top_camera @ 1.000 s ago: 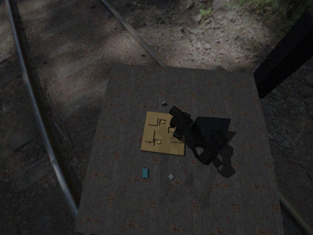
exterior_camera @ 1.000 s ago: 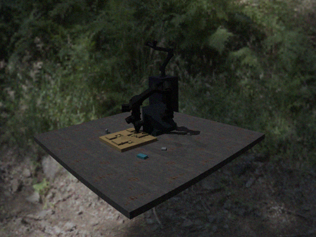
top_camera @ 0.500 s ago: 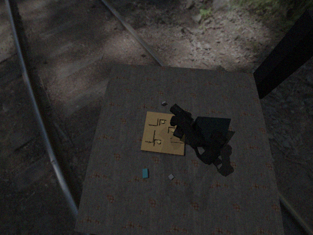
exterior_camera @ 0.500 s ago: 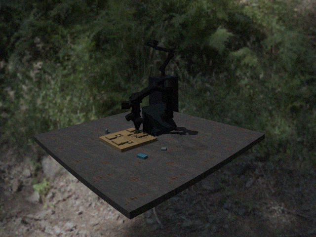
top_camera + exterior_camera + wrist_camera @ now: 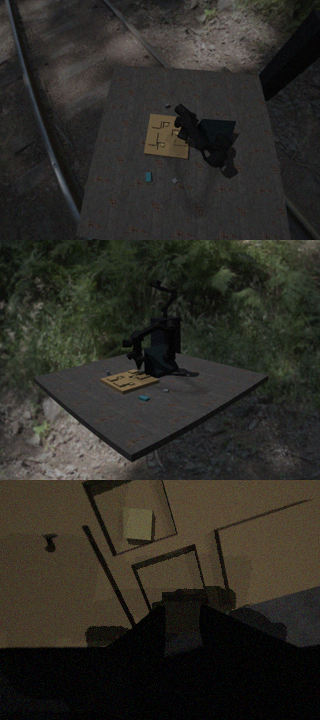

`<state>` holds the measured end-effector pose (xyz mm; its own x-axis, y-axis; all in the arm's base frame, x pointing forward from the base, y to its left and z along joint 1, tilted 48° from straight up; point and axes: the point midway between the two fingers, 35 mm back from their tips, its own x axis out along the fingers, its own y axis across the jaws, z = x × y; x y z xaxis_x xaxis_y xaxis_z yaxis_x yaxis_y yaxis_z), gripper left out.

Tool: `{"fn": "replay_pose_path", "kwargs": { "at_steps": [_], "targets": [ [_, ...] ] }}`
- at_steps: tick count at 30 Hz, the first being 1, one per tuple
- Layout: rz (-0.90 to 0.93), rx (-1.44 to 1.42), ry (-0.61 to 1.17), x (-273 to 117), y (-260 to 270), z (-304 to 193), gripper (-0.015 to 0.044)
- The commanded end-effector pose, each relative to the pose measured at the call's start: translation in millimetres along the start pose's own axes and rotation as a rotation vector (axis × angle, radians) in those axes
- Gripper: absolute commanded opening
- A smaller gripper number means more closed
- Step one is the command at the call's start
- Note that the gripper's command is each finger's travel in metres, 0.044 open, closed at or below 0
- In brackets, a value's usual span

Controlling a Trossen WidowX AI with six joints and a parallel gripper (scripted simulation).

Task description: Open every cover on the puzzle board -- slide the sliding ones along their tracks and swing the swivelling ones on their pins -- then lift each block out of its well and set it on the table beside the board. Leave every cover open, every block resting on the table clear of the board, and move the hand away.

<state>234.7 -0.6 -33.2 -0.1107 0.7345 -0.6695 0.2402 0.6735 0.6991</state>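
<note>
The tan puzzle board [image 5: 165,153] [image 5: 124,389] [image 5: 40,590] lies flat, with dark-edged tracks. Pale squares [image 5: 166,124] [image 5: 162,145] [image 5: 131,383] [image 5: 138,524] show on it; whether they are knobs or blocks is unclear. My gripper [image 5: 139,368] [image 5: 181,612] is open and empty, a little above the board's rear part. A square outline [image 5: 134,580] shows just beyond the fingers. The arm hides the board's right rear corner in the top view. A teal block [image 5: 148,176] [image 5: 143,398] and a grey block [image 5: 174,180] [image 5: 165,390] rest on the table, clear of the board.
Another small grey piece [image 5: 167,105] [image 5: 108,372] stands on the table beyond the board's far side. The arm's dark base [image 5: 217,129] [image 5: 157,364] stands close to the board's right side. The patterned table [image 5: 129,201] [image 5: 108,418] extends around them.
</note>
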Motion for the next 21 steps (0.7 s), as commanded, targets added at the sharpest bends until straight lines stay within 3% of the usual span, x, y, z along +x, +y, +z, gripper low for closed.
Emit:
{"fn": "replay_pose_path", "kwargs": {
  "at_steps": [1,21],
  "targets": [
    [-0.007,-0.01,-0.007,-13.2,0.7,1.5,0.008],
    [-0.019,-0.006,-0.011,-45.3,16.2,6.3,0.008]
  ]
}}
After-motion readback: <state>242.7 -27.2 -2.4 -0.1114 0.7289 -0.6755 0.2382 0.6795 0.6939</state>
